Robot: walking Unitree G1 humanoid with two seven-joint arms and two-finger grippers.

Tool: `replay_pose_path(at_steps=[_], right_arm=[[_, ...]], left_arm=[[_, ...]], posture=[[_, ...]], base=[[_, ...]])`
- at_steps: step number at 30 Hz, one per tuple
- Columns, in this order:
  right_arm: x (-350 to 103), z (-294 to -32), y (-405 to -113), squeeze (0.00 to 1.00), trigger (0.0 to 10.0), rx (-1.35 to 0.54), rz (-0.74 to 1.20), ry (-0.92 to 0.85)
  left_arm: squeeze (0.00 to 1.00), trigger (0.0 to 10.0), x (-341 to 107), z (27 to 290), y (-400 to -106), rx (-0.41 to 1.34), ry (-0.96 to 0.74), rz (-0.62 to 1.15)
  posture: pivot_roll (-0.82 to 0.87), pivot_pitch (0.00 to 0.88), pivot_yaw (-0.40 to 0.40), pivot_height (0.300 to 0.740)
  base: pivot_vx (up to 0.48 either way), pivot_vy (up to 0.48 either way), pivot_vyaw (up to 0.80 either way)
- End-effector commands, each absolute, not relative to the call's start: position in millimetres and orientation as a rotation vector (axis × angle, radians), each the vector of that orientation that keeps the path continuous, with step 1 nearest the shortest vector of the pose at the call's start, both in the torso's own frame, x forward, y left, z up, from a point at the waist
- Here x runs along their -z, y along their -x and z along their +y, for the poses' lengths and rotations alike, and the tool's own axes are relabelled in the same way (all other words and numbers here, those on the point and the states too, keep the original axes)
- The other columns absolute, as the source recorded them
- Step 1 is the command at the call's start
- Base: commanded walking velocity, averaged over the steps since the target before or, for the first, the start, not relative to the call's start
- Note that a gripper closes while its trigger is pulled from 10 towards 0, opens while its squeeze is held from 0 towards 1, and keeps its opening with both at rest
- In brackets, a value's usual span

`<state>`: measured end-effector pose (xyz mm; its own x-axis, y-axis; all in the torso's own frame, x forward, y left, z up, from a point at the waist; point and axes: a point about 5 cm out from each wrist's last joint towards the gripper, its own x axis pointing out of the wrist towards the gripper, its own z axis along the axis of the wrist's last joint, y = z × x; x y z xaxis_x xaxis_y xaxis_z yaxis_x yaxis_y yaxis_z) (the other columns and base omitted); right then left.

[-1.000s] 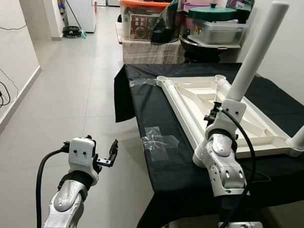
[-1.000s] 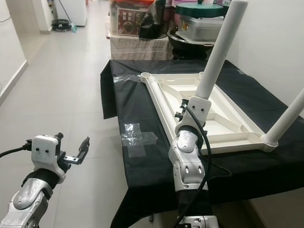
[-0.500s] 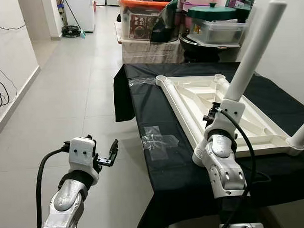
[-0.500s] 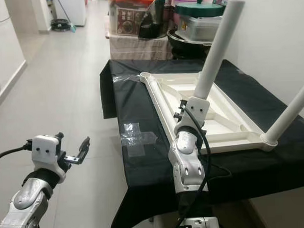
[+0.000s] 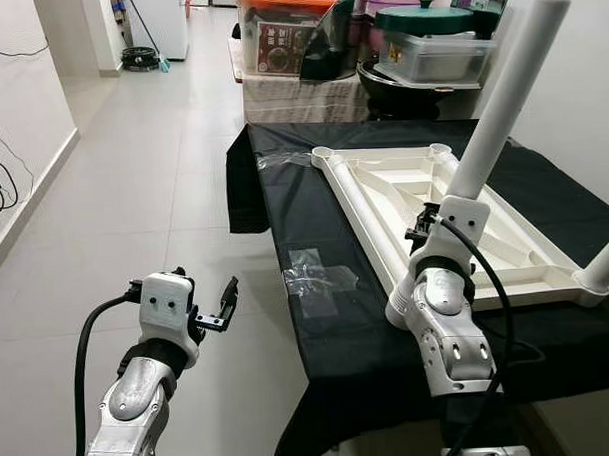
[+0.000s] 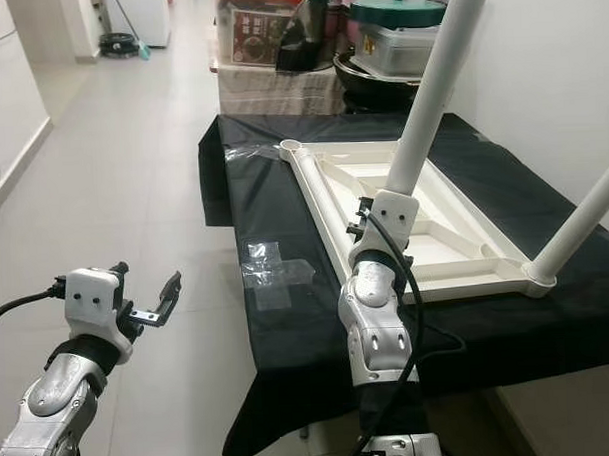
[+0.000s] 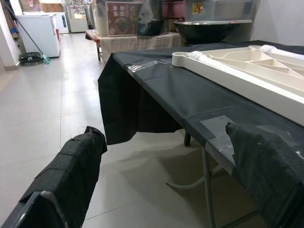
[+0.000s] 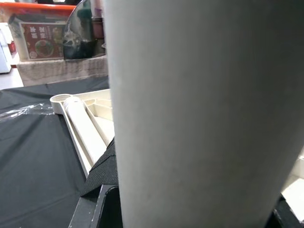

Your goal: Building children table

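A white plastic tabletop (image 5: 439,208) lies upside down on a table under a black cloth (image 5: 314,208). One white leg (image 5: 608,265) stands in its near right corner. My right gripper (image 5: 444,211) is shut on a second white leg (image 5: 500,101), which it holds tilted above the tabletop's near left part. In the right wrist view this leg (image 8: 190,118) is close up, with the tabletop's rim (image 8: 80,123) behind it. My left gripper (image 5: 223,305) stays open and empty over the floor, left of the table; its wrist view looks past its fingers (image 7: 71,175) at the tabletop's edge (image 7: 237,71).
A patch of clear tape (image 5: 321,282) is stuck on the cloth near the table's left edge. Storage boxes and pots (image 5: 428,49) crowd the far end. A white wall runs along the right. Tiled floor (image 5: 123,194) stretches away on the left.
The right gripper has edged the held leg slightly to the left. The whole picture has shifted a little with the camera. The left arm stays as it was.
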<state>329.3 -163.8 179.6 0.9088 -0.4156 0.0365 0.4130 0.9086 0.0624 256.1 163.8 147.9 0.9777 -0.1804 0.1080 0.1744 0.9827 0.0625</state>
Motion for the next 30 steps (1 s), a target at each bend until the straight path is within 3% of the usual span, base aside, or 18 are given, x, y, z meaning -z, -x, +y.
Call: replay_pose_path(at_steps=[1, 30], right_arm=[[-155, -183, -324, 0.00, 10.0, 0.501, 0.062, -0.007], [-167, -181, -322, 0.00, 10.0, 0.469, 0.067, -0.042]], left_arm=[[0.00, 10.0, -144, 162, -257, 0.188, -0.057, -0.099], [0.00, 10.0, -139, 159, -259, 0.198, -0.057, -0.094]], posture=[[0.11, 0.000, -0.092, 0.740], [0.10, 0.000, -0.091, 0.740]], base=[[0.000, 0.000, 0.00], [0.000, 0.000, 0.00]])
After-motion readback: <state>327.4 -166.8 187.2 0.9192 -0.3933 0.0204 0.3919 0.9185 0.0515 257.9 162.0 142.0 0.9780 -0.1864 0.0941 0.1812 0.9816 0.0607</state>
